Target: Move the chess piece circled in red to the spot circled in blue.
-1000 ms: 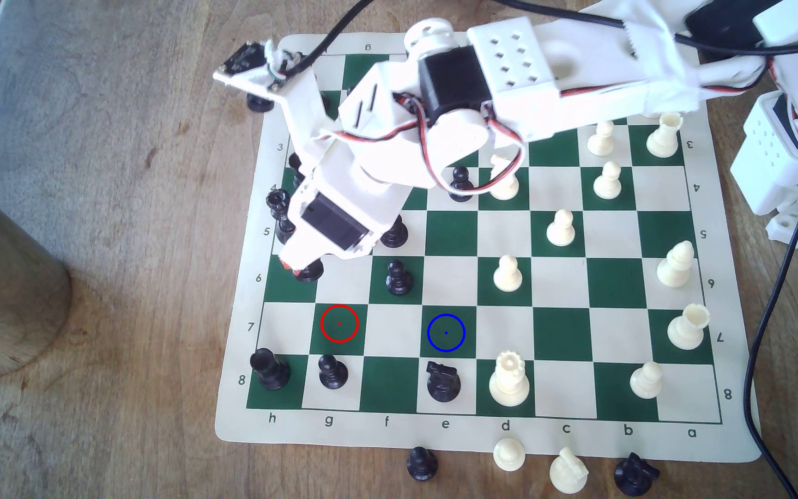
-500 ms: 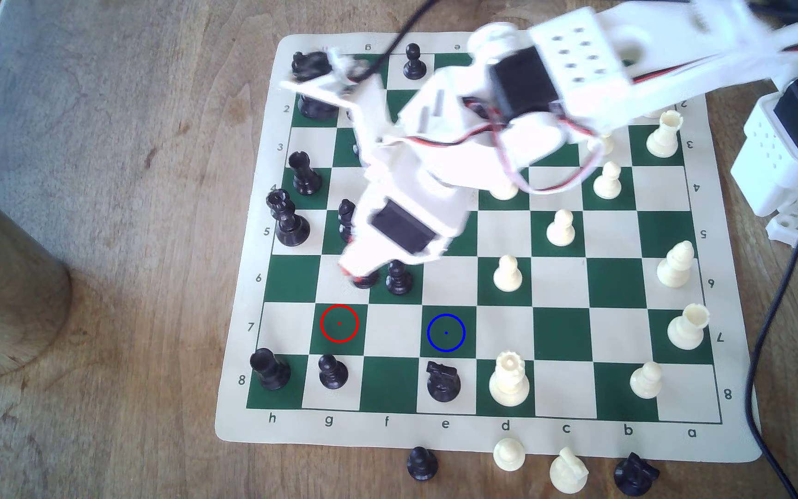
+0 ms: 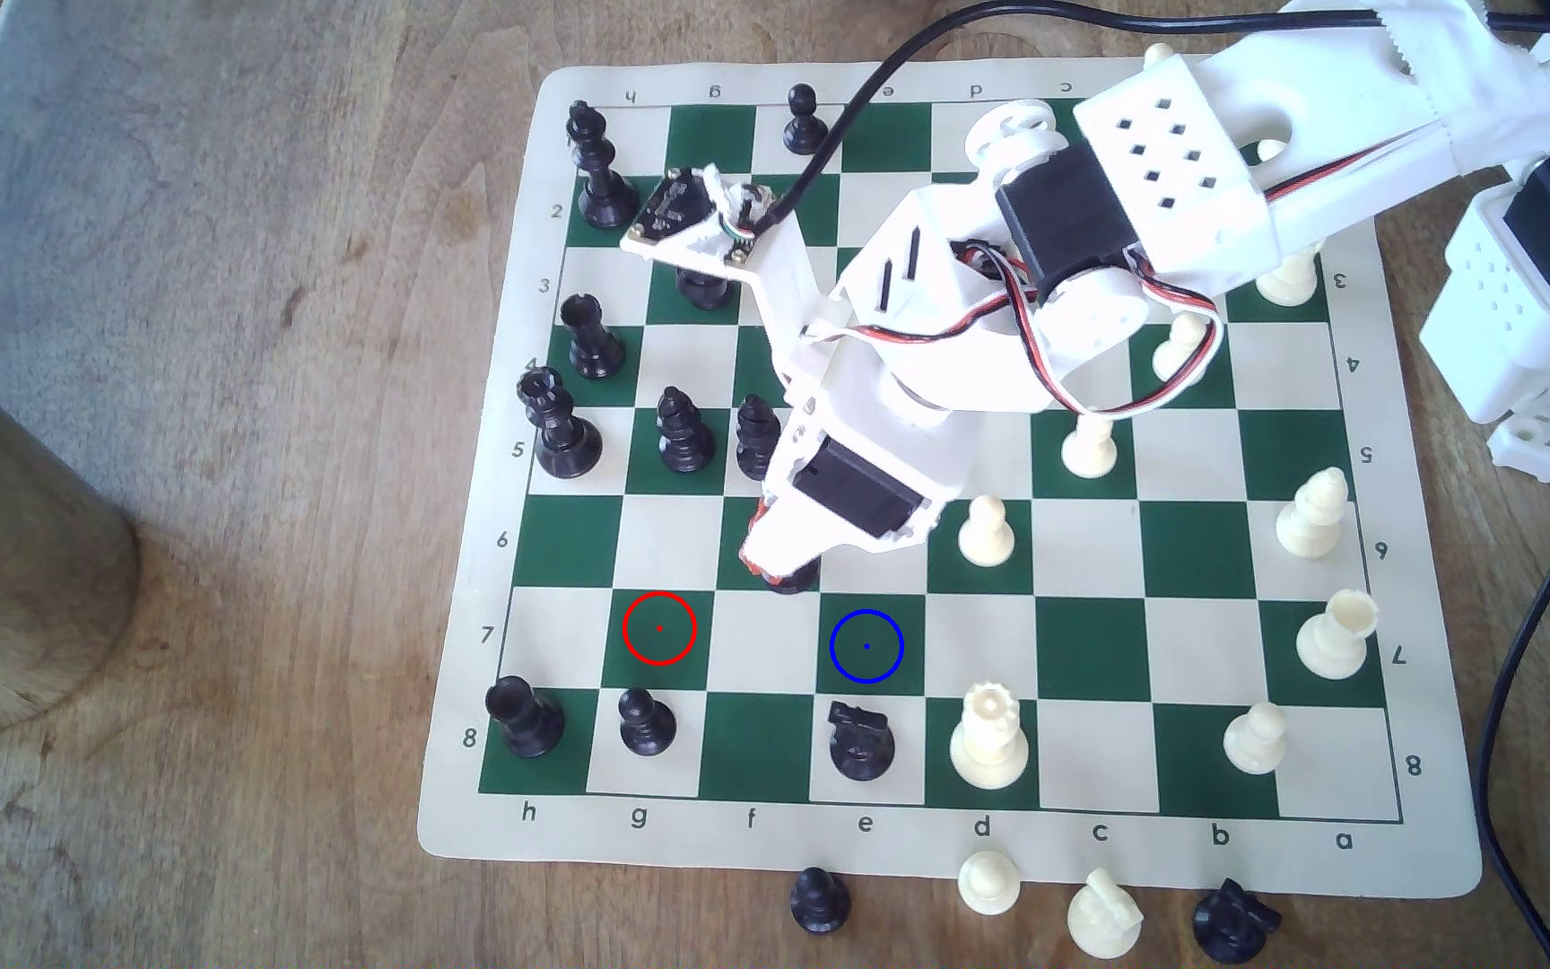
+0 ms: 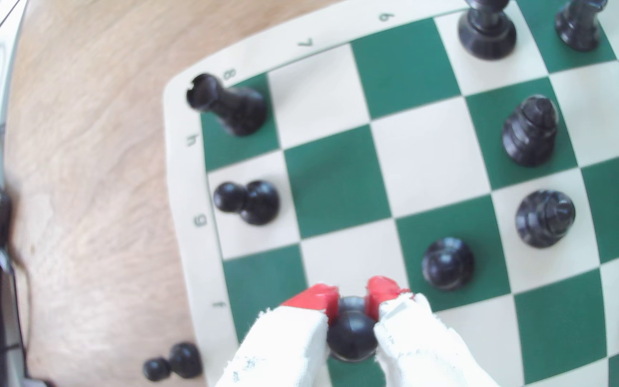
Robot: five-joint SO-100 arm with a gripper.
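— Chess piece (image 4: 352, 331): where do you have it?

— I have it pinched in the gripper (image 4: 352, 301). On my wrist view the red fingertips (image 4: 315, 299) are closed against the black pawn's ball head from both sides.

— And on the exterior view?

— There the gripper (image 3: 776, 559) points down at the chessboard mat (image 3: 492, 839), and I can see the dark base of the chess piece (image 3: 795, 582) poking out under the white jaws. It sits at the border between row 6 and row 7, about where the f and e files meet. I cannot tell from here whether the base touches the mat.

— How does that lie against the marks?

— The spot (image 3: 866, 646), the green square with the blue ring and dot, is just beside the held pawn, toward the exterior view's right and nearer the bottom edge. The red ring (image 3: 659, 629) on its green square is further off to the exterior view's left, with no piece on it.

— Anything crowding the blue ring?

— A black knight (image 3: 860, 741) stands on the cream square right below it, and a white queen (image 3: 988, 736) stands one file to the exterior view's right of the knight. A second black pawn (image 3: 647, 722) stands on g8, under the red ring.
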